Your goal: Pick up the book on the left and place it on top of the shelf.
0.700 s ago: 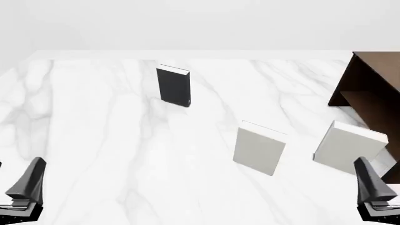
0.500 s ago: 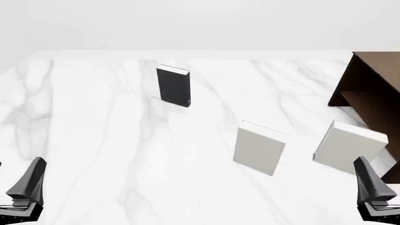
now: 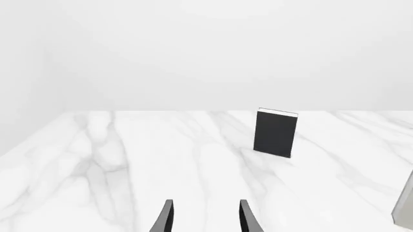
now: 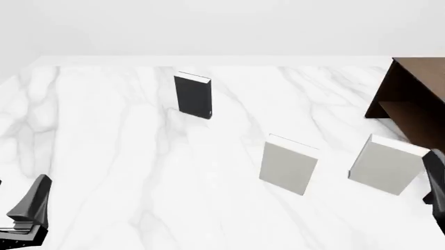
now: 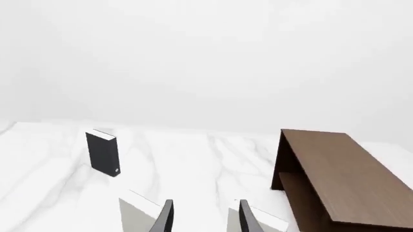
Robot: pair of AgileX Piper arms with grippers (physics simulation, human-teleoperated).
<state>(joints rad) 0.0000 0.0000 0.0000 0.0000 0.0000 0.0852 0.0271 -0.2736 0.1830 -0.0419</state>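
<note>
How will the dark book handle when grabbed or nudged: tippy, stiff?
The dark book stands upright on a narrow edge, alone on the marble table, so a nudge would probably topple it. It looks slim and rigid, likely light. The smooth cover may slip.
</note>
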